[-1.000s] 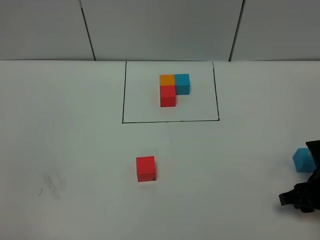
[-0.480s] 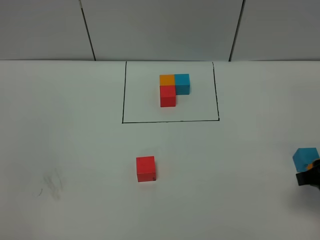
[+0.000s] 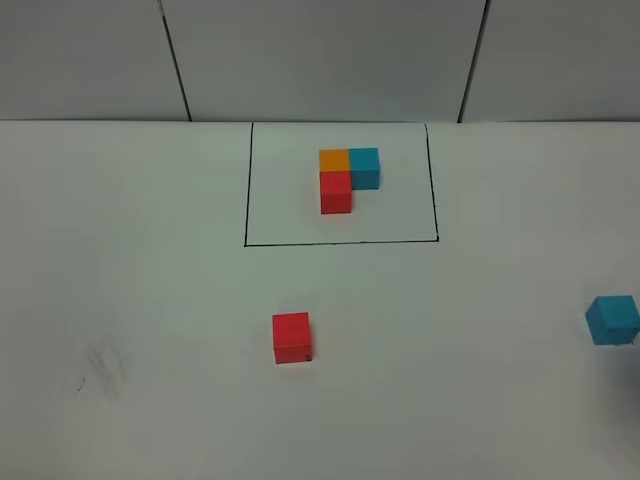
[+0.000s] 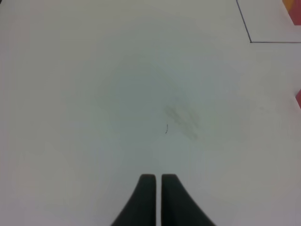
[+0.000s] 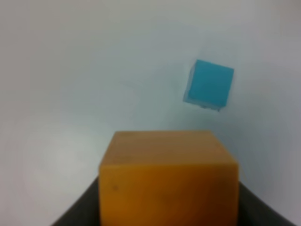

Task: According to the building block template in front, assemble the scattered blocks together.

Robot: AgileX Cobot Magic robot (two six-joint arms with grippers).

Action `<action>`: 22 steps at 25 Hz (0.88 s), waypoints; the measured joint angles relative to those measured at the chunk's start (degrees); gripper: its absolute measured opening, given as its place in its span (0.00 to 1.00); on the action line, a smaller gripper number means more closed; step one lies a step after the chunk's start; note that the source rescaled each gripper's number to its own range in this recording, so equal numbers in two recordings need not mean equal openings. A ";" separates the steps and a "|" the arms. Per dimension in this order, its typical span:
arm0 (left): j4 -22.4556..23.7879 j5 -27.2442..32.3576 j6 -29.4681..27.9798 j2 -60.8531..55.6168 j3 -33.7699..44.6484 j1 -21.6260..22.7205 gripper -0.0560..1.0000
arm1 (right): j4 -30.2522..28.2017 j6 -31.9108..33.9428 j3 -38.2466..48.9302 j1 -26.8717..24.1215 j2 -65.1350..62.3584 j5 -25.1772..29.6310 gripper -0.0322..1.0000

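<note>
Your right fingers (image 5: 84, 212) are clamped on the orange cube (image 5: 167, 179), one on each side face. The blue cube (image 5: 209, 85) sits on the bench (image 5: 70, 70) ahead of those fingers, apart from them and askew. The red cube (image 3: 291, 337) lies well away from them, toward your left arm. The template (image 3: 345, 180) is beyond it, inside a black frame (image 3: 340, 242). Cubes have no long axis. Your left fingers (image 4: 146, 202) are pressed together, empty, over a faint smudge (image 4: 181, 115). Likely next: carry the orange cube to the red one. No labels or writing visible.

We are reading no text, label, brand or number anywhere; the only marks we are seeing are the black drawn rectangle (image 3: 340, 242) around the building block template (image 3: 336, 190) and a faint smudge with a small dark stroke on the table.
</note>
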 joint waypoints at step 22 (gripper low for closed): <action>0.00 0.00 0.00 0.00 0.00 0.00 0.06 | 14.37 -52.87 -0.34 4.61 -0.05 4.16 0.51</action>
